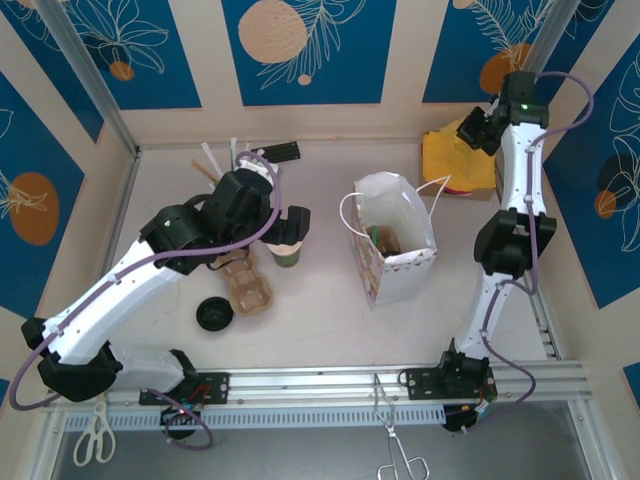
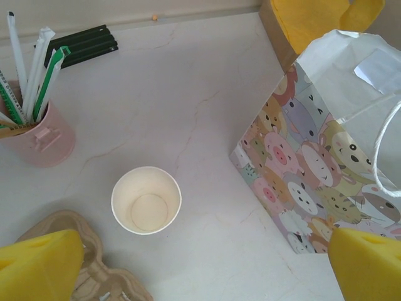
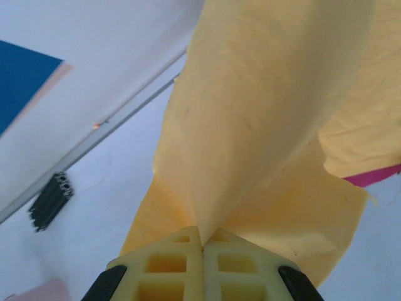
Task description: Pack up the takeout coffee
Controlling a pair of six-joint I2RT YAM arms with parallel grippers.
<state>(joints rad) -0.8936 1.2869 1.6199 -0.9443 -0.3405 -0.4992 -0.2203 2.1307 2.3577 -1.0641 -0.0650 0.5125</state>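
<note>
The left gripper [image 2: 203,266] hung wide open above the empty white paper cup [image 2: 146,200], which stood upright on the pale table [image 2: 188,94] at nine o'clock from the cartoon-animal printed paper bag [image 2: 301,182]. The right gripper [image 3: 202,246] was pinched closed on a thin yellow paper sheet [image 3: 263,113], at one o'clock from the bag.

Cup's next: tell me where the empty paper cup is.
Left wrist view: the paper cup stands left of centre, below the open left gripper, between the cardboard carrier and the cartoon-print bag.
</note>
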